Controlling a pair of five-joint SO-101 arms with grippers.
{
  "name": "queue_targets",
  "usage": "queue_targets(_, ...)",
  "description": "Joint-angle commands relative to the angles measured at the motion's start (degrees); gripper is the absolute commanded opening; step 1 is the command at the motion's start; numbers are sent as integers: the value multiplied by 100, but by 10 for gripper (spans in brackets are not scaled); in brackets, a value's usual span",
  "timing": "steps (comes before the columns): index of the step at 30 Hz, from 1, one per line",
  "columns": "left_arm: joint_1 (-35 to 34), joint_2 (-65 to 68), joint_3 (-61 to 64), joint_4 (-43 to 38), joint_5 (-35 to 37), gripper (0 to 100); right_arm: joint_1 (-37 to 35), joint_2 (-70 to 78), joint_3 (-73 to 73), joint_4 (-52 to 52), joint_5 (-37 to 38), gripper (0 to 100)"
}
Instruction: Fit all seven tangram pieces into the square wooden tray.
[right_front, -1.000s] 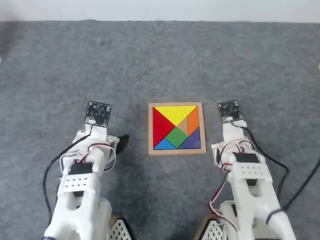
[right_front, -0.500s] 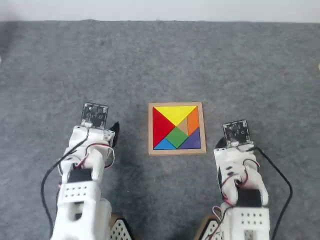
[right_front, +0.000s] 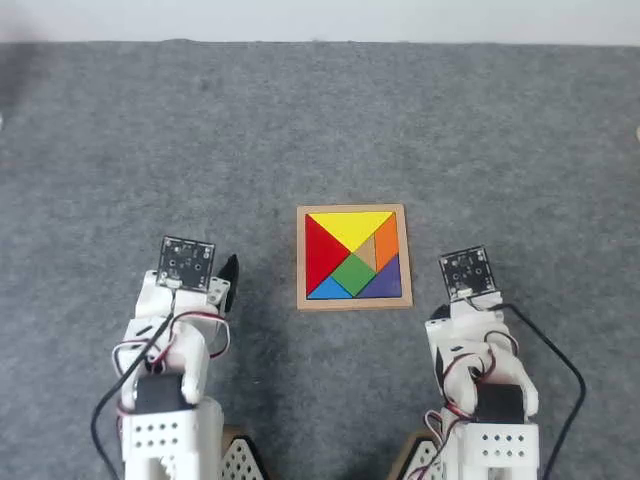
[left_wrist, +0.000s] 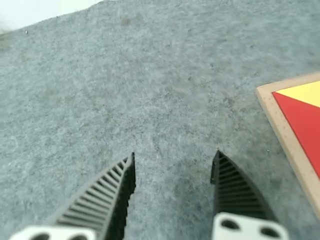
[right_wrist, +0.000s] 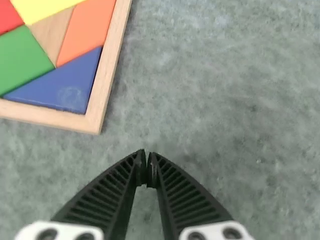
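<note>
The square wooden tray lies in the middle of the grey mat, packed with coloured tangram pieces: yellow, red, green, orange, a tan piece, blue and dark blue. My left gripper is open over bare mat, left of the tray's corner, with nothing between its fingers. Just off the tray's near right corner, my right gripper is shut on nothing. The high view has the left arm and right arm reaching in from the near edge.
Grey felt mat covers the table, with open room beyond and beside the tray. A pale wall strip bounds the far edge. Cables loop by the right arm's base.
Both arms have shifted only a little and are still near the tray. The tray and pieces have not moved.
</note>
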Motion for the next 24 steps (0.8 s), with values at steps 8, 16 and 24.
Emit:
queue_targets(8,-9,-932,-57,1160,53,237,66,-13,70,646,79,8)
queue_targets(16,9,-923,-57,1495,53,238,57,-13,70,646,79,8)
queue_targets(24,9,-923,-57,1486,53,238,57,-13,70,646,79,8)
